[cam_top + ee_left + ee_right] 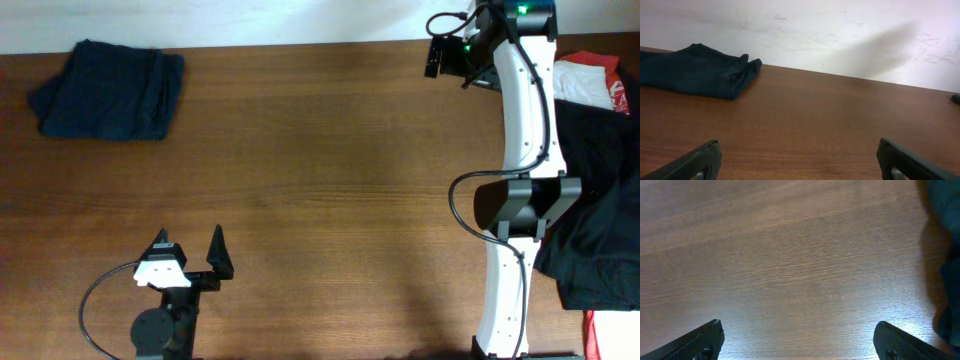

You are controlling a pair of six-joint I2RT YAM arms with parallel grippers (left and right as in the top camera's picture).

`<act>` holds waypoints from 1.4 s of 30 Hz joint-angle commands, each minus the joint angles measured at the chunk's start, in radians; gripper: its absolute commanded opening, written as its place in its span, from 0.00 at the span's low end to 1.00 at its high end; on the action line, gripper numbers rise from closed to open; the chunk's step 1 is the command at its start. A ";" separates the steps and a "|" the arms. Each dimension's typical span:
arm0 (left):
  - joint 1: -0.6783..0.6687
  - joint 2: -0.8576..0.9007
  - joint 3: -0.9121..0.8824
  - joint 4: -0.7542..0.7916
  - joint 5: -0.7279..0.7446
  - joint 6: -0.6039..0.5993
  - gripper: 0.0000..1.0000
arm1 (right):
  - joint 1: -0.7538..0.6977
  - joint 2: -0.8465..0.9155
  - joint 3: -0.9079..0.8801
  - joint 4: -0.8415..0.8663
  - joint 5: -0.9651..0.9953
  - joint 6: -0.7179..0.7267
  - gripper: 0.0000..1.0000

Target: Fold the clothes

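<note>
Overhead: navy shorts [108,90] lie folded at the worktop's [330,180] far left corner. A black garment [600,200] and red-and-white cloth [595,85] lie at the right.
Left wrist: left hand [799,146] spread wide, empty.
Right wrist: right hand [799,326] wide, empty, over the worktop.

The black garment [600,200] runs off the right edge, partly hidden under the right arm [525,110]. The red-and-white garment [588,82] lies mostly beneath the black one. In the wrist views, the bottom edge crops the fingers of the left pincer [800,162] and the right pincer [800,342].
</note>
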 commanded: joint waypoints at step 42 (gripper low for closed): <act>-0.004 -0.010 -0.011 0.003 -0.007 0.016 0.99 | 0.039 -2.359 -2.280 1.267 0.003 0.135 0.99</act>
